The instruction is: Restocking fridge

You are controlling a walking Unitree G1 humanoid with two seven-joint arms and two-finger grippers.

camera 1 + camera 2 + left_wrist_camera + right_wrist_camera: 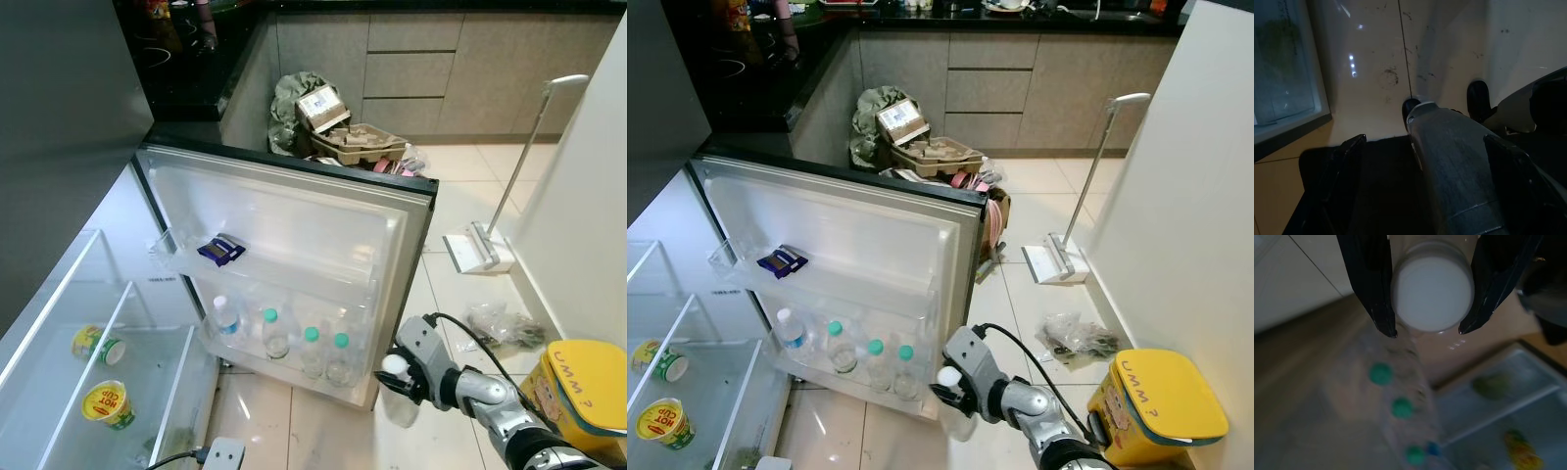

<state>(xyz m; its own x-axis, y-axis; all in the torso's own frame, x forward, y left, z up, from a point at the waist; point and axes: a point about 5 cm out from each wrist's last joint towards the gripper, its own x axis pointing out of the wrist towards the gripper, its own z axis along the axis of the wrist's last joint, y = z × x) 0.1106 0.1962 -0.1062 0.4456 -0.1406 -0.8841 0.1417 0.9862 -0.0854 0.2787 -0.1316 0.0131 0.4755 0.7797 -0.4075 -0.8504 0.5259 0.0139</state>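
Nearest on the left, two yellow cups (106, 403) lie in the fridge's clear drawer (59, 323). Below them the left gripper (1422, 147) hangs idle over the tiled floor (1376, 54), its black fingers (1347, 161) spread apart with nothing between them. Farther back, the open fridge door (294, 211) holds a dark blue packet (220, 251) on its upper shelf and four water bottles (284, 338) in its lower rack, one white-capped and three green-capped. Just right of the door's near corner, the right gripper (400, 377) is clamped on a clear bottle with a white cap (1431, 291), one finger on each side of its neck, held above the floor. A yellow bin (578, 397) stands near right, a white floor mop (490, 240) beyond it.
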